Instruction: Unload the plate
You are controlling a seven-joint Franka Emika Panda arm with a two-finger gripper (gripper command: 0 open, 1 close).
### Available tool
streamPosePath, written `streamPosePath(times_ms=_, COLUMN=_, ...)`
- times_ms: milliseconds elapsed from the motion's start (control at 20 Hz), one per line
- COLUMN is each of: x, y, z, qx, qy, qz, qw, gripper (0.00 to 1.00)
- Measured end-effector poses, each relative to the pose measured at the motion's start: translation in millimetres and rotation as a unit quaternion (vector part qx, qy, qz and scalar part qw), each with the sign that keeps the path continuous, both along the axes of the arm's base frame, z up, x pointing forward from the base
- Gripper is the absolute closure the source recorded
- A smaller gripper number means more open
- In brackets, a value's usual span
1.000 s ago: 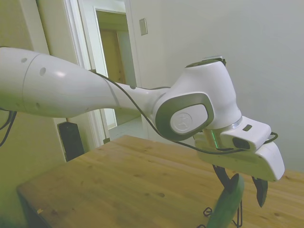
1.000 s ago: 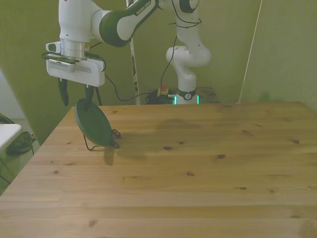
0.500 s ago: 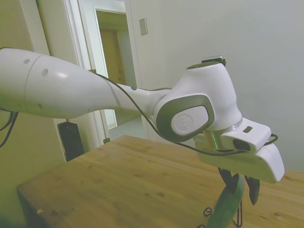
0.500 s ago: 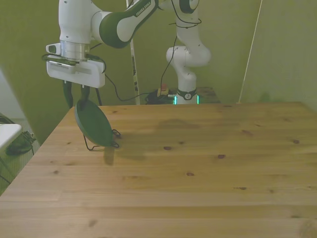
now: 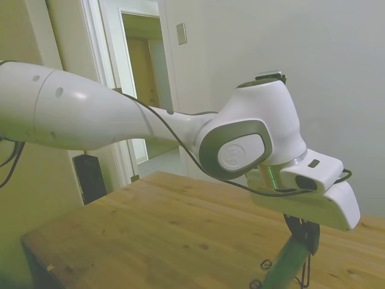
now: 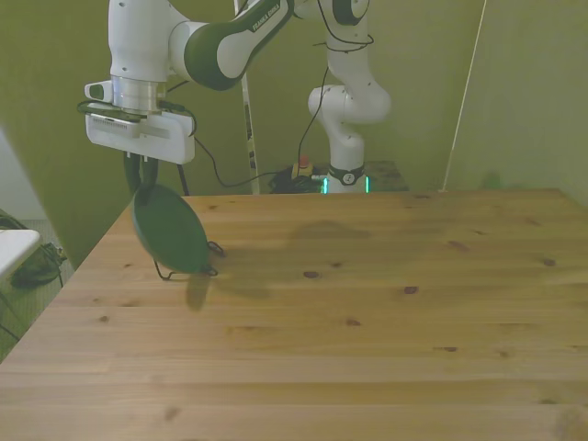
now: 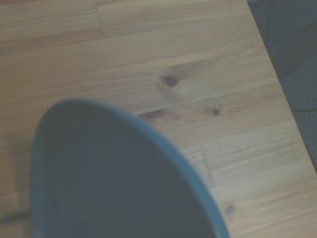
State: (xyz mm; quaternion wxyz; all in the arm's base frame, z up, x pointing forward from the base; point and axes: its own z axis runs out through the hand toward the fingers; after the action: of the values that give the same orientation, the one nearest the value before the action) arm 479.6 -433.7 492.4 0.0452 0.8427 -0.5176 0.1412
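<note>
The dark green plate [image 6: 169,230] stands on edge, tilted, near the table's far corner at the front view's left. My gripper [image 6: 143,186] comes down from above and is shut on the plate's top rim. The plate's lower edge is at the thin black wire rack [image 6: 188,272]; I cannot tell whether it still rests in it. From the side, the gripper [image 5: 304,232] pinches the top of the plate [image 5: 281,270], with rack wires [image 5: 264,264] beside it. The wrist view is filled by the plate's blurred inner face [image 7: 114,183] over the wooden table [image 7: 163,59].
The table edge [image 6: 96,253] runs close to the plate at the front view's left, and the floor shows beyond the edge [image 7: 292,59] in the wrist view. My white arm's base stands behind the table's far edge.
The fingers have come together from apart onto the plate's top rim. The plate has shifted slightly toward the front view's left.
</note>
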Motion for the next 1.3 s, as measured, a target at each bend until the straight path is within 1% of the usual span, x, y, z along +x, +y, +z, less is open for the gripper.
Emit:
streamPosePath(times_ms=200, x=1, y=-1, z=1, qx=-0.002, qy=-0.001, qz=0.000, qw=1.0000, gripper=1.00)
streamPosePath(times_ms=350, x=4, y=0, z=9, qx=-0.005, qy=-0.004, qz=0.002, qw=1.0000, gripper=1.00)
streamPosePath(times_ms=600, x=14, y=7, z=32, qx=0.000, qy=-0.013, qz=0.008, qw=0.9999, gripper=1.00)
streamPosePath(times_ms=700, x=18, y=12, z=45, qx=0.006, qy=-0.023, qz=0.010, qw=0.9997, gripper=1.00)
streamPosePath(times_ms=850, x=26, y=23, z=69, qx=0.033, qy=-0.058, qz=0.008, qw=0.9978, gripper=1.00)
streamPosePath(times_ms=950, x=37, y=33, z=82, qx=0.057, qy=-0.094, qz=0.003, qw=0.9939, gripper=1.00)
streamPosePath(times_ms=1000, x=43, y=38, z=84, qx=0.071, qy=-0.109, qz=0.002, qw=0.9915, gripper=1.00)
streamPosePath(times_ms=1100, x=60, y=49, z=79, qx=0.098, qy=-0.130, qz=-0.001, qw=0.9867, gripper=1.00)
streamPosePath(times_ms=1200, x=79, y=58, z=62, qx=0.135, qy=-0.140, qz=-0.005, qw=0.9809, gripper=1.00)
streamPosePath(times_ms=1300, x=100, y=67, z=40, qx=0.178, qy=-0.139, qz=-0.005, qw=0.9740, gripper=1.00)
